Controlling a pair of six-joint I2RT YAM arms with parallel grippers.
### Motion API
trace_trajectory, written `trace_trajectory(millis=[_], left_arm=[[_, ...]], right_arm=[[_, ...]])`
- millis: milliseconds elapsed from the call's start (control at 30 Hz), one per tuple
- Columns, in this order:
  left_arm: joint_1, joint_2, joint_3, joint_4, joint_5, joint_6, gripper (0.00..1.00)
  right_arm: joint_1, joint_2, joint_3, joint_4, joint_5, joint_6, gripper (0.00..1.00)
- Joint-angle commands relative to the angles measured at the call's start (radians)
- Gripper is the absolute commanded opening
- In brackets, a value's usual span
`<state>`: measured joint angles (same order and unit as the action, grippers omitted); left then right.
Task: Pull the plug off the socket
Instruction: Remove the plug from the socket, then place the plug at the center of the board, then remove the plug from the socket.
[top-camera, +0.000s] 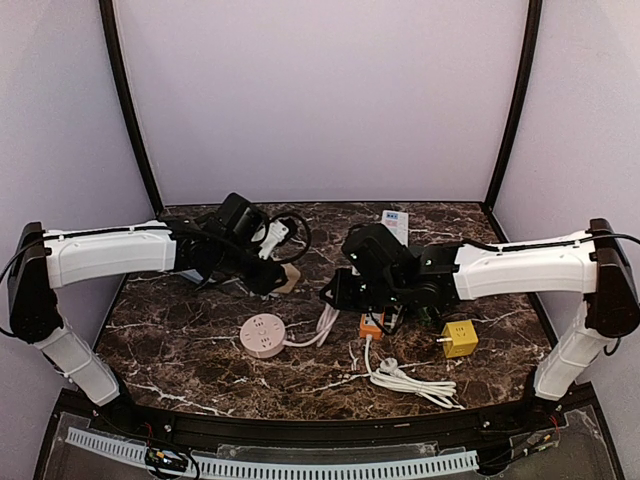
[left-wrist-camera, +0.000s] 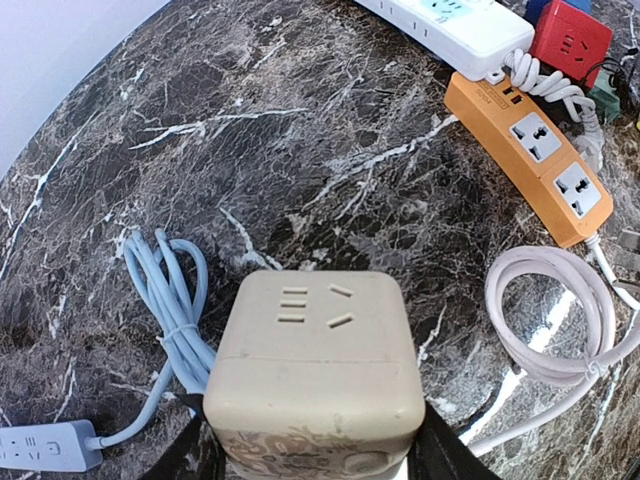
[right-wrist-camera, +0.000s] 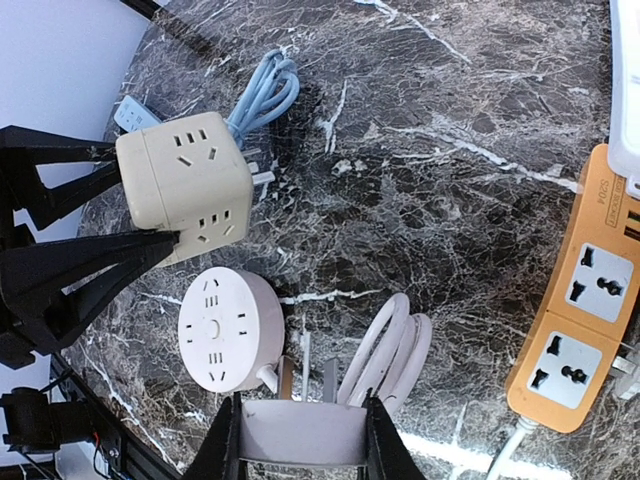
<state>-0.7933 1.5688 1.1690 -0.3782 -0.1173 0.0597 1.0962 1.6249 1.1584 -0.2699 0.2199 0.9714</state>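
Note:
My left gripper (left-wrist-camera: 315, 452) is shut on a beige cube socket (left-wrist-camera: 316, 350) and holds it above the marble table; it also shows in the top view (top-camera: 287, 279) and the right wrist view (right-wrist-camera: 185, 190). My right gripper (right-wrist-camera: 300, 435) is shut on a white plug (right-wrist-camera: 300, 428). The plug's bare prongs (right-wrist-camera: 292, 375) point outward, free of any socket. In the top view the right gripper (top-camera: 340, 291) is right of the cube, with a gap between them. The plug's coiled white cable (right-wrist-camera: 397, 355) leads to a round socket (right-wrist-camera: 222, 328).
The round socket (top-camera: 263, 335) lies at front centre. An orange power strip (left-wrist-camera: 530, 150), a white strip (left-wrist-camera: 450, 20) and a red cube (left-wrist-camera: 570, 40) lie to the right. A yellow cube (top-camera: 460, 338) and a loose white cord (top-camera: 410, 380) lie at front right. A blue cable (left-wrist-camera: 165, 290) lies on the left.

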Motion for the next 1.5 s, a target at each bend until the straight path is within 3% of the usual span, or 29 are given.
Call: trace_trajectory(millis=[0, 233, 300, 400, 500, 600, 667, 900, 1067, 1267, 1467], left_arm=[[0.005, -0.055, -0.003, 0.039, 0.079, -0.008, 0.01], [0.093, -0.091, -0.027, 0.157, 0.527, -0.127, 0.01], [0.102, -0.093, -0.029, 0.194, 0.648, -0.158, 0.01], [0.105, -0.08, -0.032, 0.229, 0.741, -0.214, 0.01], [0.114, -0.064, -0.039, 0.269, 0.802, -0.287, 0.01], [0.127, -0.056, -0.063, 0.351, 0.845, -0.378, 0.01], [0.129, -0.059, -0.079, 0.401, 0.861, -0.444, 0.01], [0.131, -0.123, -0.206, 0.623, 0.854, -0.764, 0.01], [0.131, -0.189, -0.304, 0.755, 0.769, -0.969, 0.01], [0.131, -0.256, -0.418, 0.874, 0.653, -1.141, 0.01], [0.129, -0.277, -0.468, 0.91, 0.623, -1.194, 0.01]], right_arm=[[-0.005, -0.053, -0.027, -0.011, 0.043, 0.004, 0.0], [-0.111, -0.182, -0.221, -0.022, 0.006, 0.002, 0.01], [-0.142, -0.228, -0.281, -0.02, 0.004, -0.002, 0.09], [-0.162, -0.299, -0.335, -0.01, 0.004, -0.039, 0.35], [-0.167, -0.356, -0.348, -0.006, 0.0, -0.095, 0.68], [-0.165, -0.407, -0.339, 0.018, -0.027, -0.177, 0.84], [-0.153, -0.436, -0.33, 0.04, -0.047, -0.236, 0.88], [-0.003, -0.444, -0.247, 0.084, 0.0, -0.364, 0.89], [0.105, -0.334, -0.156, 0.041, 0.099, -0.3, 0.84], [0.139, -0.183, -0.066, 0.055, 0.131, -0.246, 0.75], [0.134, -0.052, 0.033, 0.074, 0.138, -0.287, 0.64]])
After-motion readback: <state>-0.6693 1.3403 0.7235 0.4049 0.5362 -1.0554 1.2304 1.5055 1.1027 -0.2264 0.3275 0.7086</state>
